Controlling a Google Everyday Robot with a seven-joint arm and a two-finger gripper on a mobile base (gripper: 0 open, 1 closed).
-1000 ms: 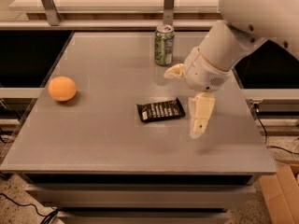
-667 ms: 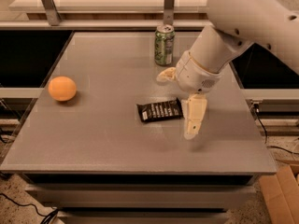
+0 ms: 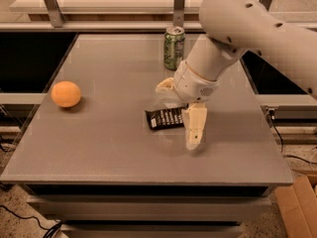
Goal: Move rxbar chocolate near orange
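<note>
The rxbar chocolate (image 3: 161,119), a flat black wrapped bar with white lettering, lies near the middle of the grey table (image 3: 114,148). The orange (image 3: 66,93) sits at the table's left side, well apart from the bar. My gripper (image 3: 176,116) is open and reaches down over the bar's right end. One cream finger (image 3: 194,129) stands on the near side of the bar. The other finger (image 3: 165,86) stands on the far side. The bar's right end is hidden behind the near finger.
A green soda can (image 3: 174,47) stands upright at the back of the table, just behind my arm. Metal rails and a shelf run along the far edge. A cardboard box (image 3: 297,207) sits on the floor at the lower right.
My arm has moved left. The gripper, which was just right of the bar, now straddles its right end. The bar, the orange and the can have not moved.
</note>
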